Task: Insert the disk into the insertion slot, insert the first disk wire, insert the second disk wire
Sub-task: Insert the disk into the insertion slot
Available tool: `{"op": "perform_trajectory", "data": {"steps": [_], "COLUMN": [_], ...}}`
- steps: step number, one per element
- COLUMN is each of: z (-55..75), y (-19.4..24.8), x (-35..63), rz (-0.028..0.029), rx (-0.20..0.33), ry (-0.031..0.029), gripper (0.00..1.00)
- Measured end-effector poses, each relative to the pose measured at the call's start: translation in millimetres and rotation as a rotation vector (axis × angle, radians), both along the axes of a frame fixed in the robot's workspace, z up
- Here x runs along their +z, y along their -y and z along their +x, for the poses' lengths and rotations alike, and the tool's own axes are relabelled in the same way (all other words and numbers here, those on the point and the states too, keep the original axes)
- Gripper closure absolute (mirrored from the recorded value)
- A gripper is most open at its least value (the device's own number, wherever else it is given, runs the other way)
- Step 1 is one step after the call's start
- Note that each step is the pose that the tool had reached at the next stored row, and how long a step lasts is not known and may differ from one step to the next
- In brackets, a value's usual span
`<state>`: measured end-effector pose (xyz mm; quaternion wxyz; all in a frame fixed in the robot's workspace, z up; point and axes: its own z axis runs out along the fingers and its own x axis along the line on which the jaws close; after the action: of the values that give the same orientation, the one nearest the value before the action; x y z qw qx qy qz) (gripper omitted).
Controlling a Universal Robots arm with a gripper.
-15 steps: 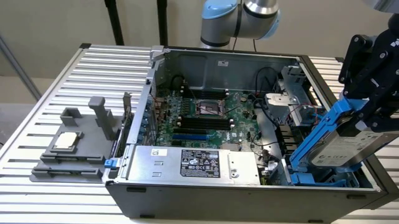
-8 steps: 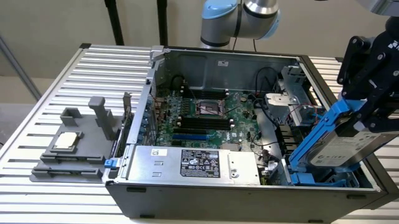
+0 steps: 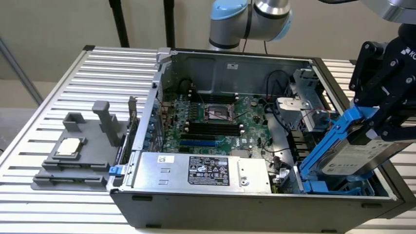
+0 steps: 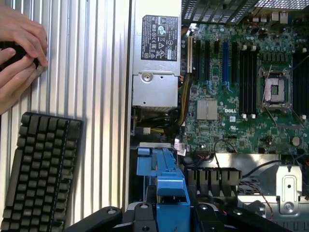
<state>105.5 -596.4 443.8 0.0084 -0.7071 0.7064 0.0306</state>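
Note:
The disk (image 3: 354, 156), a silver drive with a white label in a bright blue frame (image 3: 325, 141), hangs tilted over the case's corner at the exterior view's right. My black gripper (image 3: 383, 114) is shut on its upper end. Its lower end dips toward the insertion slot (image 3: 331, 187), a bay with blue rails in the drive cage. In the wrist view the blue frame (image 4: 171, 193) sits between my gripper's (image 4: 171, 215) black fingers, just over the slot's blue rails (image 4: 153, 162). Loose thin wires (image 3: 318, 117) lie by the cage.
The open PC case holds a green motherboard (image 3: 215, 122) and a silver power-supply box (image 3: 201, 170). A grey fixture with a chip (image 3: 71, 151) stands on the slatted table (image 3: 39, 97). A black keyboard (image 4: 41, 174) and a person's hands (image 4: 19, 53) are beside the case.

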Motion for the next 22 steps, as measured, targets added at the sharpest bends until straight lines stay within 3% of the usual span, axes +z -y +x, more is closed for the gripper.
{"op": "perform_trajectory", "data": {"steps": [4,9,18,22], "z": [2.3,2.9,3.4,3.5], "y": [0.0,0.0,0.0,0.0], "x": [-1.3,-4.3,-8.1,-10.8], "rz": [0.0,0.0019,0.018,0.0281], "rx": [0.002,0.007,0.013,0.016], "ry": [-0.0041,-0.0049,-0.0048,-0.0048], "gripper": [0.68,0.68,0.68,0.68]}}
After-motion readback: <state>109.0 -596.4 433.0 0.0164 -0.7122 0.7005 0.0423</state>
